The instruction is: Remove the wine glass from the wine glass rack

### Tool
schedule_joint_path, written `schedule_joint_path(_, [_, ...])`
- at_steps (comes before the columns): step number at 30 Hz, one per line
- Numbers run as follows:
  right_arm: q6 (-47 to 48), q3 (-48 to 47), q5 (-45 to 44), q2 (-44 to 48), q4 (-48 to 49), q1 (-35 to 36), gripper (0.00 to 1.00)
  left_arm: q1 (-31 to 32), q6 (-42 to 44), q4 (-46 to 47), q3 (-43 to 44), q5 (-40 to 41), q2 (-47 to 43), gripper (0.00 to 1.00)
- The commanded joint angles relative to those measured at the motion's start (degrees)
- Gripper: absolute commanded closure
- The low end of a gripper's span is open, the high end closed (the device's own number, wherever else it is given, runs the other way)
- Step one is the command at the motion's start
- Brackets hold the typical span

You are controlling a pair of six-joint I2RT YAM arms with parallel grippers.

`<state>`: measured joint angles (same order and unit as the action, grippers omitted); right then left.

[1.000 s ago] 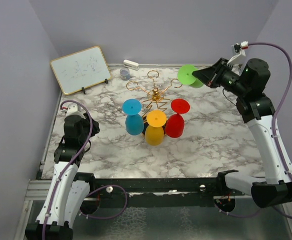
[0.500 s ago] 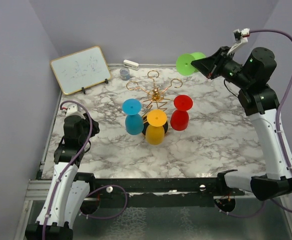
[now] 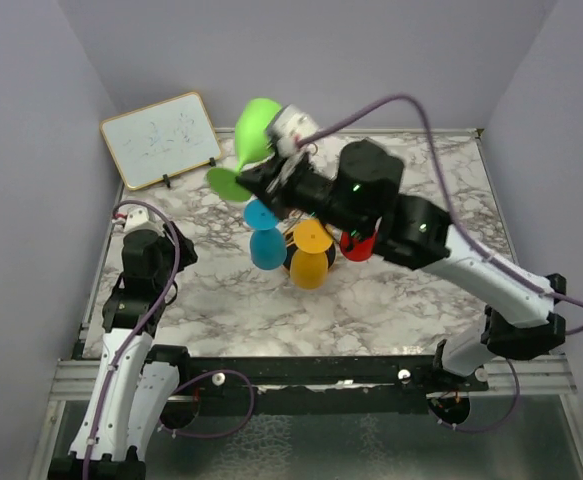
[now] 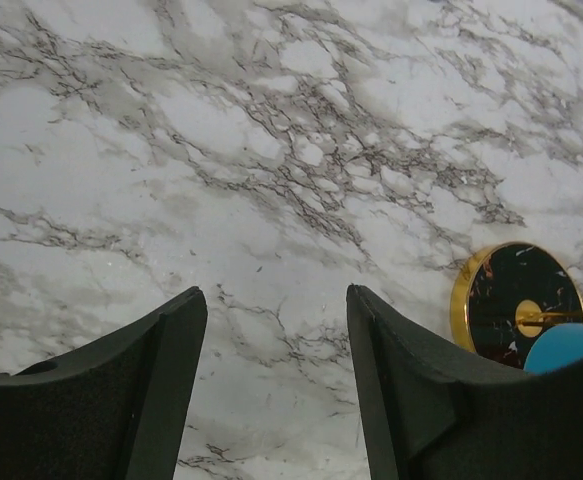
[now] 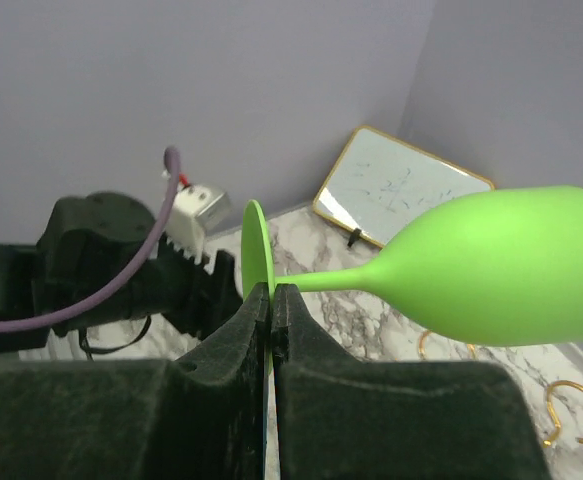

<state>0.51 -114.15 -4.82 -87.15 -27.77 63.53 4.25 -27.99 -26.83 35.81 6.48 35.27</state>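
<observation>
R gripper [image 5: 271, 292] is clamped on the thin foot of the green wine glass [image 5: 501, 265]. It's held in the air, tipped sideways, off the wine glass rack [image 4: 523, 298], near the whiteboard [image 3: 161, 138]. Blue glass [image 3: 264, 238], yellow glass [image 3: 311, 256] & red glass [image 3: 355, 245] sit foot-up at the rack. L gripper [image 4: 276, 297] has fingers apart w/ nothing btwn, low over the marble table [image 4: 271, 150].

A sweep to the left
The right claw [image 3: 249, 180], clamped on the green wine glass [image 3: 257, 124], swung from the far right across to beside the whiteboard [image 3: 161, 138].
</observation>
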Motion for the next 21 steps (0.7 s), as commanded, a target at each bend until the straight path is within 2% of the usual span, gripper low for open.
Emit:
schedule_joint_path(1, [21.48,4.38,-27.87,-3.33,9.72,12.92,0.99,0.03,-3.43,-4.70,4.97,6.68,-3.71,0.37])
schedule_joint_path(5, [25.16,13.63,-26.61,-1.17,18.02,15.90,0.99,0.10,-9.43,-9.72,12.98,5.57,-8.24,0.36])
schedule_joint_path(10, [28.76,19.11,-26.40,1.08,21.58,19.44,0.99,0.91,-15.30,-21.75,26.45,7.97,-8.21,0.36])
schedule_joint_path(17, [37.79,31.54,-28.17,4.97,35.10,24.39,0.99,2.44,-31.51,-25.86,25.32,-3.55,-20.01,0.35])
schedule_joint_path(21, [42.70,39.15,-28.88,6.79,42.69,26.49,0.99,4.55,-40.11,-30.16,25.44,-8.48,-23.00,0.34])
